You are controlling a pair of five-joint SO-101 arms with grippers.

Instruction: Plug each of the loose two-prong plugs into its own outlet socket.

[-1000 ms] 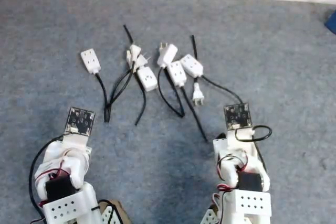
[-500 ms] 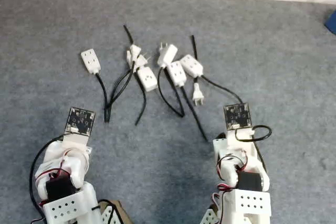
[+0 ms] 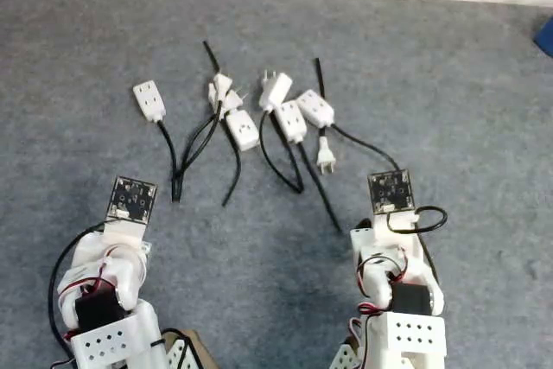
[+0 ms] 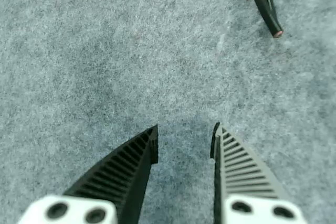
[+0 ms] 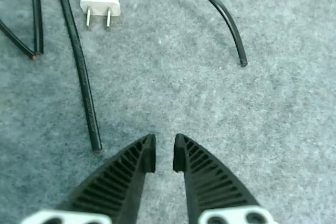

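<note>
Your left claw [image 4: 184, 139] hangs over bare grey carpet [image 3: 432, 58] at the near left, released, fingers well apart, gripping nothing. Cut ends of thin black cords [image 4: 264, 4] lie well ahead of it.

Farther back on the left a white rectangular outlet socket block [image 3: 149, 100] lies alone, its cord trailing toward you. Next right, a small white two-prong plug [image 3: 222, 88] sits just beside a second white socket block [image 3: 242, 129]. Then a larger white plug with prongs up [image 3: 275, 90] lies near a pair of white socket blocks [image 3: 302, 114], side by side. Just in front of the pair lies a loose white flat two-prong plug [image 3: 326, 157], unplugged, prongs toward your right arm.

Your right claw [image 5: 164, 153] hovers at the near right, tips parted by a narrow gap, gripping nothing. That flat plug lies well ahead of it, and a thick black cord end [image 5: 93, 142] lies just beside one fingertip.
</note>
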